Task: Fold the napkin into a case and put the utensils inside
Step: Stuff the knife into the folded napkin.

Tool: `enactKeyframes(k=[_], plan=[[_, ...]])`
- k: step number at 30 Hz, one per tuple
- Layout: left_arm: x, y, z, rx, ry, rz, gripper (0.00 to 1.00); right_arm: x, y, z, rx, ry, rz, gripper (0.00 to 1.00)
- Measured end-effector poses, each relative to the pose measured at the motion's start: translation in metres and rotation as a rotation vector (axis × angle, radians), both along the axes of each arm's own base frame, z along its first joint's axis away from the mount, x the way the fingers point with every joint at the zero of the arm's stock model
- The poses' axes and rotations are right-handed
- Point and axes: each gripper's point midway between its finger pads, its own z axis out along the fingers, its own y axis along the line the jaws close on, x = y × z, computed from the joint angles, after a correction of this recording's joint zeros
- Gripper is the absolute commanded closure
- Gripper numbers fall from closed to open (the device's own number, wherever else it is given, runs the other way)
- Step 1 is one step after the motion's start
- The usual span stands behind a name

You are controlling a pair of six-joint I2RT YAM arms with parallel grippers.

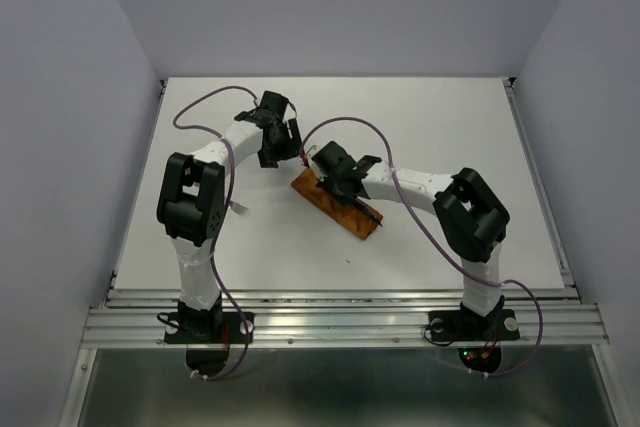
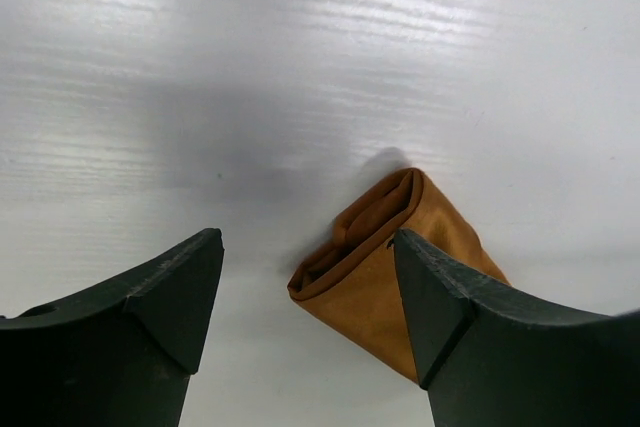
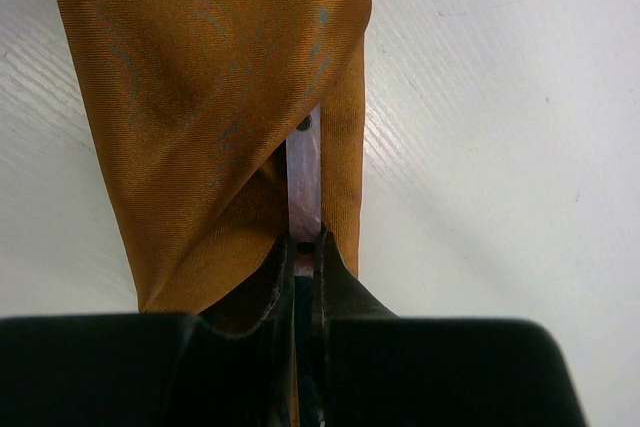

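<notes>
The rust-orange napkin is folded into a slim case [image 1: 338, 206] lying diagonally at the table's middle. It also shows in the left wrist view [image 2: 385, 272] and the right wrist view [image 3: 220, 97]. My right gripper [image 1: 333, 179] sits over the case's far end, shut on a silver utensil [image 3: 304, 182] whose metal end runs into a fold of the cloth. A dark slender piece [image 1: 366, 210] lies along the case's right edge. My left gripper [image 1: 277, 142] is open and empty, hovering just beyond the case's far-left end.
Purple cables [image 1: 350, 125] loop over both arms. The white table [image 1: 450, 127] is walled on three sides. A silver utensil [image 1: 238, 209] lies by the left arm.
</notes>
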Motion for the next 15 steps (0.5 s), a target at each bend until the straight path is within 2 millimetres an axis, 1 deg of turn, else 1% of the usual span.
enactKeyframes(k=[3,6,9,10,12,13,15], plan=[[0.01,0.002,0.01,0.006,-0.034,0.007,0.21,0.0,0.0,0.0,-0.004,0.0,0.015,0.99],[0.013,0.002,0.009,0.009,-0.035,0.003,0.26,0.0,0.001,0.0,-0.003,0.003,0.026,0.99],[0.015,0.0,0.001,0.007,-0.02,-0.007,0.31,-0.001,0.003,0.0,-0.002,0.007,0.038,0.99],[0.015,0.0,-0.006,0.005,-0.005,-0.012,0.34,-0.001,0.003,0.0,-0.001,0.008,0.041,0.99],[0.011,-0.003,-0.018,-0.005,0.029,-0.028,0.38,0.0,0.005,0.0,0.002,0.008,0.046,0.99],[0.009,-0.005,-0.022,-0.014,0.044,-0.038,0.43,0.0,0.006,0.0,0.004,0.007,0.047,0.99],[0.007,-0.007,-0.026,-0.023,0.057,-0.045,0.47,0.002,0.008,0.0,0.007,0.006,0.051,0.99]])
